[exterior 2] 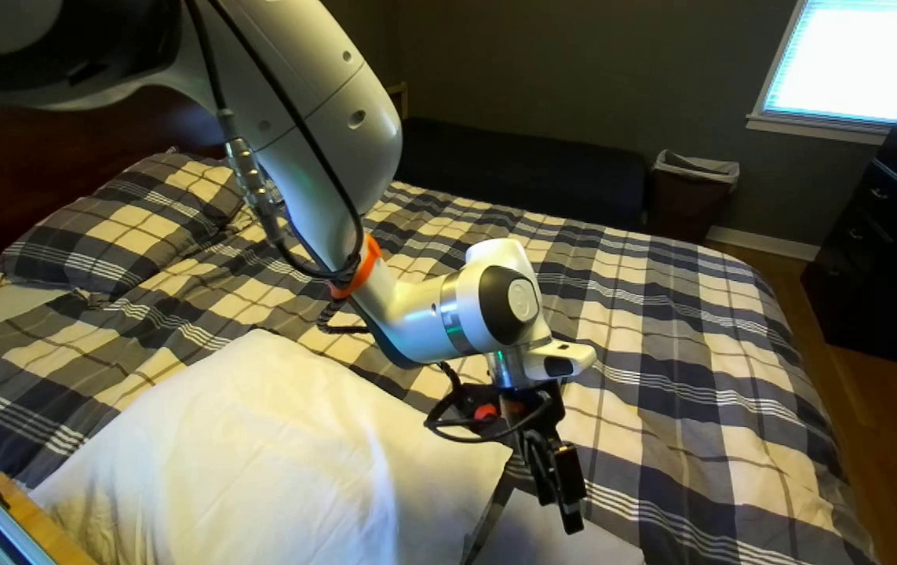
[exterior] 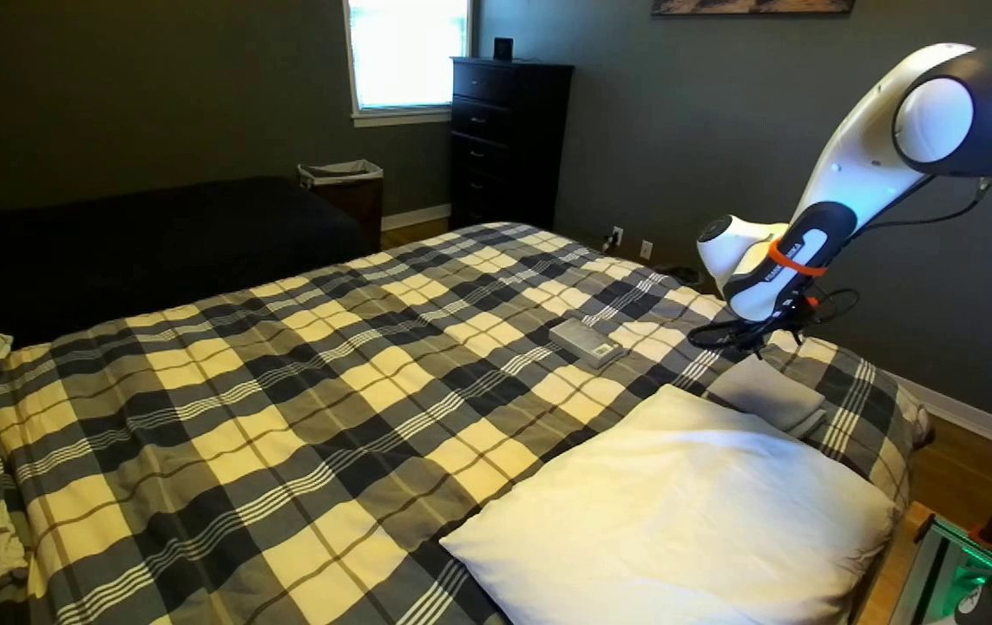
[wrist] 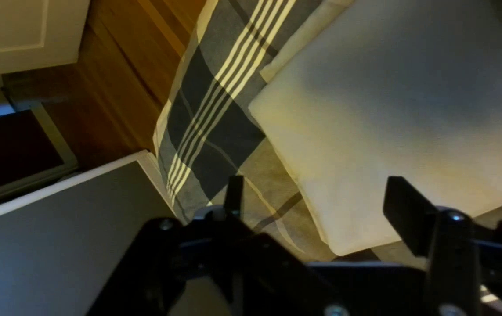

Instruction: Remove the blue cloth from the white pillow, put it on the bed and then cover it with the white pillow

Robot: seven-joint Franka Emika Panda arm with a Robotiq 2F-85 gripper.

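Observation:
The blue cloth (exterior: 765, 395), pale grey and folded, lies on the plaid bed (exterior: 305, 417) beside the white pillow (exterior: 686, 512). It shows partly at the bottom of an exterior view (exterior 2: 534, 541) and large in the wrist view (wrist: 387, 131). The white pillow also shows in an exterior view (exterior 2: 260, 455), puffy and flat on the bed, with nothing on its visible top. My gripper (exterior: 778, 343) is above the cloth; it also shows in an exterior view (exterior 2: 564, 506). In the wrist view the gripper (wrist: 314, 197) has its fingers wide apart with nothing between them, near a cloth corner.
A grey box (exterior: 587, 341) lies on the bed past the cloth. Plaid pillows (exterior 2: 134, 220) are at the headboard. The bed's edge and the wooden floor (wrist: 114, 83) are close by the cloth. A dark couch (exterior: 140, 252), a hamper (exterior: 344, 187) and a dresser (exterior: 509, 139) stand beyond.

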